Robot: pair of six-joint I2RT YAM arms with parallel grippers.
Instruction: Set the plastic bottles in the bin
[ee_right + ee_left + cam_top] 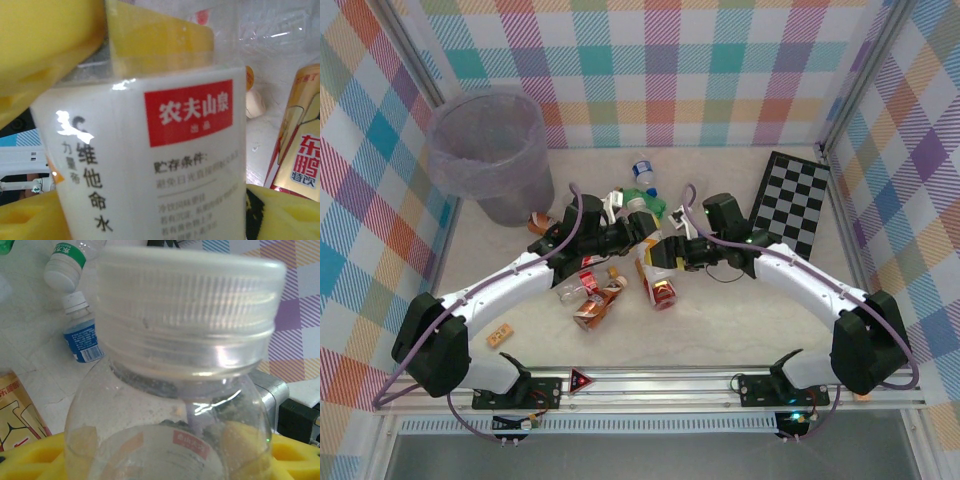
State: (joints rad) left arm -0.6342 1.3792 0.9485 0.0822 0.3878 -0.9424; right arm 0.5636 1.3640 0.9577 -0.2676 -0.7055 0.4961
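The round translucent grey-lavender bin (510,205) stands at the far left of the tabletop (740,330). Mid-tabletop, among scattered plastic bottles (598,298), a clear white-capped bottle (175,400) sits between the yellow pads of the left gripper (160,462) and the right gripper (150,135). The left is closed on the bottle; whether the right is clenched cannot be told.
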